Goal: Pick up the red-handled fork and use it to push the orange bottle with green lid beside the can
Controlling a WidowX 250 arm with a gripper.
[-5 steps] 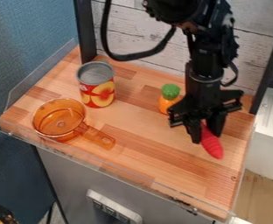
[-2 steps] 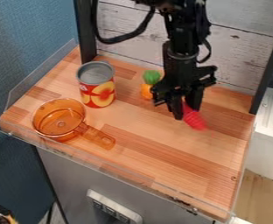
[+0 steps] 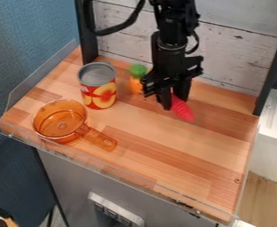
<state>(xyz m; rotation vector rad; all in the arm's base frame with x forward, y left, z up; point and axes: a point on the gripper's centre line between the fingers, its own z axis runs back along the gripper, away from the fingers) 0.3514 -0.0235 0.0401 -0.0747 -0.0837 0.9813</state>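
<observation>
- Nearest the camera, a grey panel point(image 3: 73, 181) drops below the worktop, with a white rectangular strip of dark sockets point(image 3: 115, 212) low on it.
- A clear plastic guard point(image 3: 126, 178) runs along the front edge of the worktop above that panel.
- The worktop point(image 3: 164, 155) is pale and reddish-brown wood in joined blocks, and I hang over its back part, right of the middle of the view.
- A see-through orange pan point(image 3: 61, 125) sits upright near the front left corner, its handle pointing toward the middle front of the wood.
- From between my fingertips a bright red, ridged, rounded toy piece point(image 3: 183, 111) slants down toward the front right. I cannot tell whether its lower end touches the wood.
- I, the black two-finger gripper point(image 3: 173, 102), point downward with my jaws parted only by the red piece's thickness, one finger on each side of it, closed on its upper end.
- Left of me, a metal can point(image 3: 99, 91) with a red and yellow fruit label stands upright, just behind the pan.
- Between the can and me is an orange toy with a rounded green top point(image 3: 137, 80), close by my side. I cannot tell whether we touch.
- Farthest back, whitewashed wooden planks point(image 3: 242, 57) rise behind the worktop between two black uprights point(image 3: 87, 31).
</observation>
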